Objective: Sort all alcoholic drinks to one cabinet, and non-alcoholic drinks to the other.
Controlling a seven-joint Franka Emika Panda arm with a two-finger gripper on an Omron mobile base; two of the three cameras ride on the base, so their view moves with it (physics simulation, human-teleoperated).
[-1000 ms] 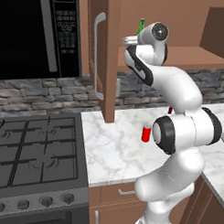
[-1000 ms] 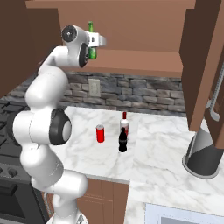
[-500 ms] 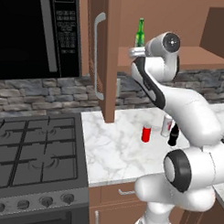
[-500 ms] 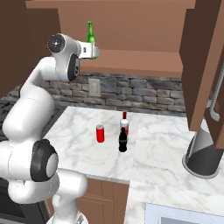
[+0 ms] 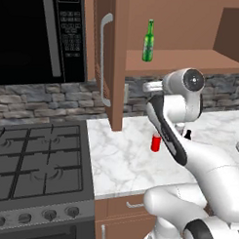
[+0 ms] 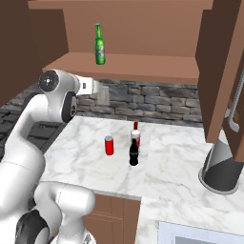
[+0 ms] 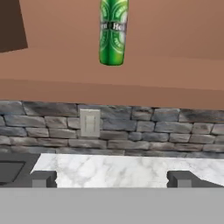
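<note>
The slim green glass bottle point(image 5: 149, 42) point(image 6: 99, 45) point(image 7: 113, 30) stands upright and alone on the shelf point(image 5: 192, 60) of the open left cabinet. My gripper point(image 7: 111, 179) point(image 5: 148, 87) point(image 6: 100, 89) hangs below and in front of that shelf, open and empty, fingers wide apart. On the marble counter point(image 6: 86, 157) stand the red can point(image 5: 156, 142) point(image 6: 109, 145), the black cola bottle point(image 6: 134, 153) point(image 5: 188, 135) and, right behind it, the white bottle with the red cap point(image 6: 136, 136). The right cabinet's open door point(image 6: 221, 71) is at the right.
The left cabinet's door point(image 5: 110, 53) swings out over the counter's left end. A stove point(image 5: 37, 167) and microwave point(image 5: 36, 35) lie to the left. A dark grey vessel point(image 6: 221, 164) stands at the counter's right, a sink point(image 6: 205, 233) beside it. A wall outlet point(image 7: 89, 123) faces the hand.
The gripper has let go of the green bottle and dropped down and back from the shelf. The bottle stays upright on the shelf.
</note>
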